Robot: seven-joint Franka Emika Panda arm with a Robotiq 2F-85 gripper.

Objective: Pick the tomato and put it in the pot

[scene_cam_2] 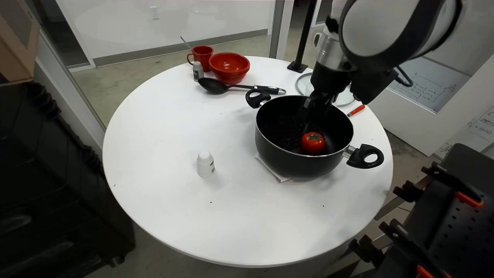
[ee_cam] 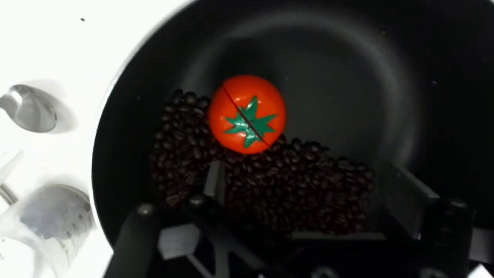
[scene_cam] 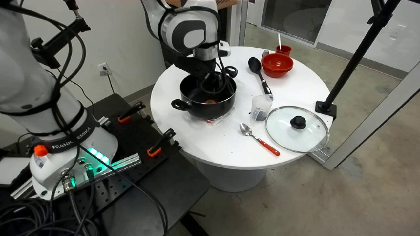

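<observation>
The black pot (scene_cam: 210, 110) stands on the round white table; it also shows in an exterior view (scene_cam_2: 293, 164) and from above in the wrist view (ee_cam: 328, 92). The red tomato (ee_cam: 247, 114) rests inside the pot, touching dark beans (ee_cam: 301, 185) on its floor. It shows in both exterior views (scene_cam: 210, 101) (scene_cam_2: 312, 142). My gripper (ee_cam: 303, 172) is open, its two fingers wide apart with nothing held between them. It points down into the pot, beside the tomato and apart from it. In an exterior view the gripper (scene_cam_2: 307, 110) is dark against the pot's inside.
Red bowls (scene_cam: 277, 65), a red mug (scene_cam_2: 202, 57) and a black ladle (scene_cam_2: 218, 85) stand beyond the pot. A clear measuring cup (scene_cam: 261, 107), a spoon (scene_cam: 259, 139) and a glass lid (scene_cam: 282, 131) lie to one side. A white shaker (scene_cam_2: 205, 164) stands on the table.
</observation>
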